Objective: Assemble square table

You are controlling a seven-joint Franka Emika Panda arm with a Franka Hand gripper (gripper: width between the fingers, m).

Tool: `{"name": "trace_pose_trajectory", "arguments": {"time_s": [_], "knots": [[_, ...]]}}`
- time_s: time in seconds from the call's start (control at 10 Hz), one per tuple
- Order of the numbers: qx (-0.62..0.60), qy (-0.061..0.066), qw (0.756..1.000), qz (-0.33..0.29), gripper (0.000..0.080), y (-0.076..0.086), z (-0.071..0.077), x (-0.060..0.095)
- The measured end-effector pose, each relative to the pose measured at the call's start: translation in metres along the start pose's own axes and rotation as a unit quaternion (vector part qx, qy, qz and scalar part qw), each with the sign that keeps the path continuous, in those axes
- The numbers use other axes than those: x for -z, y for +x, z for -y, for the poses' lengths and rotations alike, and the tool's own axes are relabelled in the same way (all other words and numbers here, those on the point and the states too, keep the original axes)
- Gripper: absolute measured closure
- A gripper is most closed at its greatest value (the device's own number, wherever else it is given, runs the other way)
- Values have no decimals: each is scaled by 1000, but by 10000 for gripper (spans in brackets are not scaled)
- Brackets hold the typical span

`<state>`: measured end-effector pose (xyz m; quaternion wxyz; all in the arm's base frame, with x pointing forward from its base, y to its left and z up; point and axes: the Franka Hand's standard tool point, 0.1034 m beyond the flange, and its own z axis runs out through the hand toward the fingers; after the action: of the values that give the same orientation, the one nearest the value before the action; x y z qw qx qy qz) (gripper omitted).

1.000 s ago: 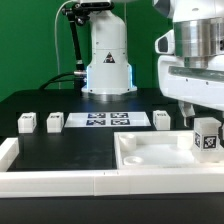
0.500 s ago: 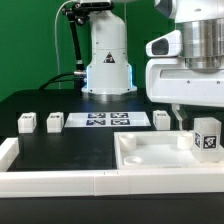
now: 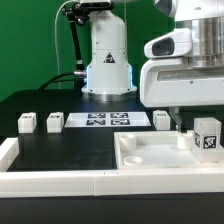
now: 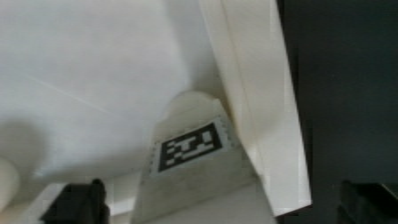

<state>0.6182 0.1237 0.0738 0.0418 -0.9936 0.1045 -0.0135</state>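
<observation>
The square table top (image 3: 150,160), white with a raised rim, lies at the front on the exterior view's right. One tagged white leg (image 3: 207,137) stands upright at its near right corner. My gripper (image 3: 192,122) hangs open just above and behind that leg, holding nothing. In the wrist view the leg (image 4: 192,150) sits between my dark fingertips (image 4: 75,200), with a gap on each side, beside the top's rim (image 4: 249,90). Three more legs stand on the black table: two (image 3: 27,122) (image 3: 54,122) toward the left and one (image 3: 162,120) near the gripper.
The marker board (image 3: 105,120) lies flat between the loose legs. A long low white border rail (image 3: 60,182) runs along the front and turns up the left side. The arm's white base (image 3: 108,60) stands behind the marker board.
The hand has turned in place over the standing leg. Its jaws stayed open. The leg and other parts have not moved.
</observation>
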Motion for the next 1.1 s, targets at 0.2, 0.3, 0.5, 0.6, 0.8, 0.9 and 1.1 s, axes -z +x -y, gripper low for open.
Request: {"name": "trace_pose_trajectory", "arguments": {"time_s": [0.2,0.3,0.5,0.6,0.8,0.9,1.1], "knots": [[64,-8,998,-2,150,0,0,0],[72,-8,997,-2,159,1,-1,0],[73,-8,997,-2,322,1,-1,0],[72,-8,997,-2,495,1,-3,0],[67,-9,998,-2,508,2,-4,0],[54,-9,998,-3,508,2,-5,0],[24,-7,1000,-3,508,2,-4,0]]}}
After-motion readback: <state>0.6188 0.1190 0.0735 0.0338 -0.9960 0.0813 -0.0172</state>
